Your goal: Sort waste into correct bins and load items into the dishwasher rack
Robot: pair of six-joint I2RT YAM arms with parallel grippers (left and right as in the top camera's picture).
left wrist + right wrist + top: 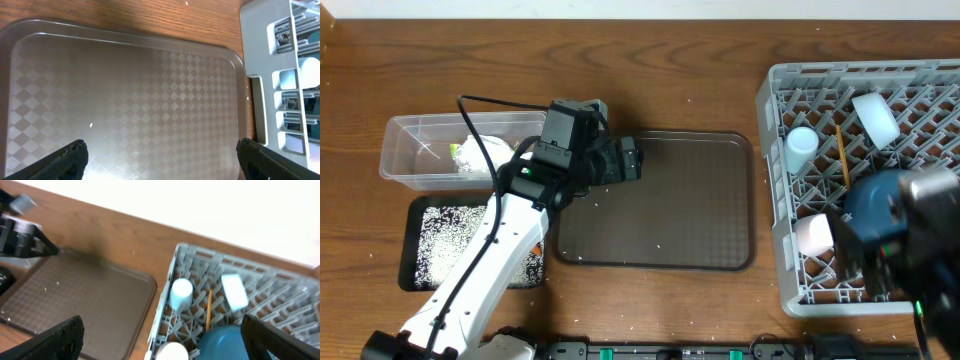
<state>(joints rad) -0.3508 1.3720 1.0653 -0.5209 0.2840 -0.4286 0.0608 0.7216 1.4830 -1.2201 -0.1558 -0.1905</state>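
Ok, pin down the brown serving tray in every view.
Overhead: brown serving tray at centre, left of the dishwasher rack.
Left wrist: it fills most of the frame, rack at the right edge.
Right wrist: lower left, rack to its right.
Shared landmark: the rack's grey wall along the tray.

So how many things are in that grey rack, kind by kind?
In the rack:
Cups: 2 (light blue cup, white-pink cup)
Bowls: 2 (pale bowl, blue bowl)
Plates: 0
Chopsticks: 1 that I can make out
Total: 5
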